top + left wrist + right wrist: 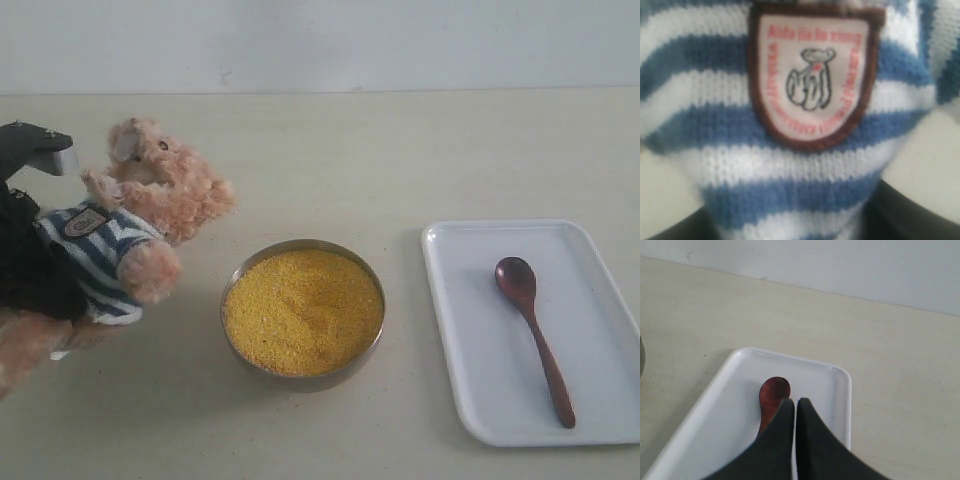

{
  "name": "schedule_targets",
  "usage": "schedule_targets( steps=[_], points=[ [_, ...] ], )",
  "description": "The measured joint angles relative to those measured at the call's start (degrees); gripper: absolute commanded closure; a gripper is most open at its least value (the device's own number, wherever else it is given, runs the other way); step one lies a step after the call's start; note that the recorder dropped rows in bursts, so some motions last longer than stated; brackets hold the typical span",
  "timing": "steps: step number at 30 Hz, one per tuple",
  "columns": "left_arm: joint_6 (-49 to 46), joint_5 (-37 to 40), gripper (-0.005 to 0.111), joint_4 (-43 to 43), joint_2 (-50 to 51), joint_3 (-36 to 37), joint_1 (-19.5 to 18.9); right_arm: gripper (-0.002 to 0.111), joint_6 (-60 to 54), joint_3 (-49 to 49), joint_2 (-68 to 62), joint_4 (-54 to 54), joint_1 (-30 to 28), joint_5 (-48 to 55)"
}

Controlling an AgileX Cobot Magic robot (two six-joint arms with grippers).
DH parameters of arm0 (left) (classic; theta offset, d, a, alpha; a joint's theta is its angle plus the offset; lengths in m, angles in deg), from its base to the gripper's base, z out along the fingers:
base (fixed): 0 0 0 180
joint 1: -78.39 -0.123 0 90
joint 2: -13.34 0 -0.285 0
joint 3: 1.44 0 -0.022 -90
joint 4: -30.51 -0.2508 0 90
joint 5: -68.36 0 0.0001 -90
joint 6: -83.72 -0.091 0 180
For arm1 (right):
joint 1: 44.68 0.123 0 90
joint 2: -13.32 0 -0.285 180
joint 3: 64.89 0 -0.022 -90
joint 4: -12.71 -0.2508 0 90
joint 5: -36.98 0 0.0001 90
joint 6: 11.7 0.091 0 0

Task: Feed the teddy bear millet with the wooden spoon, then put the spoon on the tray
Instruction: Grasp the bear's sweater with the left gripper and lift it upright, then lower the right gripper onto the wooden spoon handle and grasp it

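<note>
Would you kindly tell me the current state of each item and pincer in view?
teddy bear, gripped and leaning toward the metal bowl.
millet, filling the metal bowl.
wooden spoon, lying empty on the tray.
tray, holding only the wooden spoon.
left pincer, shut on the teddy bear.
right pincer, shut and empty, off to the near side of the tray.

Your bench [330, 160] is a pale beige, matte surface that runs back to a light wall [320, 40] at its far edge. Two things lie directly on it. A round metal bowl [310, 381] filled with millet [303, 312] sits near the middle. To its right, apart from it, lies the white tray [470, 330], reaching toward the near right corner.
</note>
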Motion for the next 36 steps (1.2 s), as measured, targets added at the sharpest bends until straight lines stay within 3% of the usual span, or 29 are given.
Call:
schedule_targets(
  steps=[8, 13, 17, 19, 25, 31, 34, 36],
  points=[
    [-7.3, 1.2, 0.103, -8.4, -4.7, 3.2, 4.8, 0.107, 0.0, 0.0, 0.0, 0.0, 0.0, -2.4],
    [-8.1, -1.1, 0.103, -10.0, -7.2, 5.3, 5.1, 0.107, 2.5, 0.0, 0.0, -3.5, 0.0, -15.6],
    [-11.1, -2.2, 0.103, -10.1, -7.7, 6.2, 5.1, 0.107, 13.5, 0.0, 0.1, -13.8, 0.0, -30.2],
    [-13.0, -2.3, 0.103, -10.1, -7.7, 6.9, 5.1, 0.107, 18.2, -1.6, 0.1, -15.0, 0.1, -31.5],
    [-15.7, -3.2, 0.103, -10.1, -7.7, 7.7, 5.1, 0.107, 17.8, -15.5, -10.0, -6.1, 1.3, -19.4],
    [-16.1, -3.3, 0.103, -10.0, -7.7, 7.7, 5.1, 0.106, 5.3, -31.5, -37.6, -3.7, 1.8, 8.0],
    [-16.1, -3.3, 0.103, -10.0, -7.7, 7.7, 5.1, 0.09, 3.2, -37.6, -51.0, -3.7, 1.8, 18.0],
    [-16.1, -3.3, 0.103, -10.0, -7.7, 7.7, 5.1, 0.068, 2.6, -39.4, -59.5, -4.1, 1.8, 20.9]
  ],
)
